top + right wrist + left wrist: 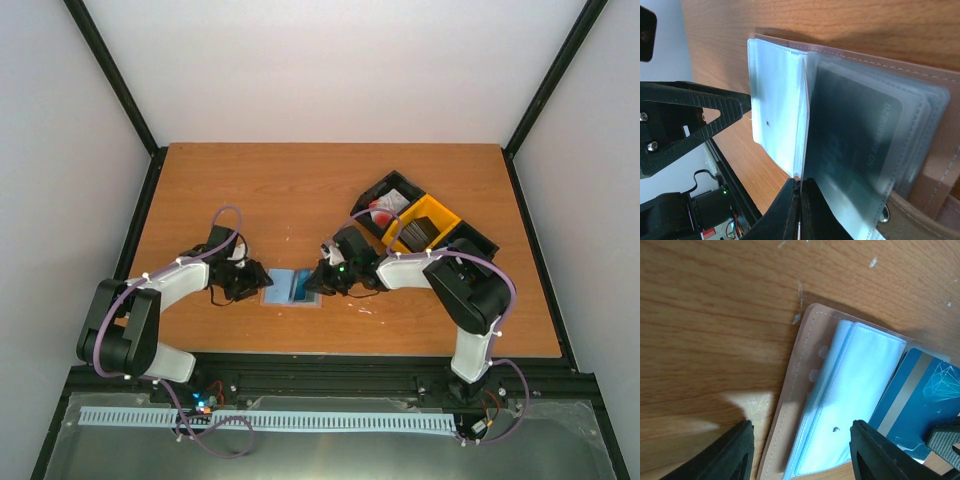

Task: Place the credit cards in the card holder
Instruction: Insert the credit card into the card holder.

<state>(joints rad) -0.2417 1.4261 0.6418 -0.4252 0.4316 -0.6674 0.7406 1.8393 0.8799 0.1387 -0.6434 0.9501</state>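
Note:
The card holder (292, 287) lies open on the table between both grippers, tan-pink outside (790, 405) with pale blue clear pages (850, 390). My left gripper (802, 452) is open, its fingers (735, 450) standing on either side of the holder's left half. My right gripper (801, 200) is shut on a blue credit card (920, 405), seen edge-on (803, 125) in the right wrist view, standing over the holder's fold. A dark card (855, 145) sits in a clear slot of the holder's right side. More credit cards lie in the bins: white-and-red (385, 211) and dark grey (421, 232).
A row of black (398, 182) and yellow (445, 212) bins stands at the back right, close behind the right arm. The table's near edge with a black rail (330, 360) runs just below the holder. The left gripper's frame (690, 125) is close to the holder's left page.

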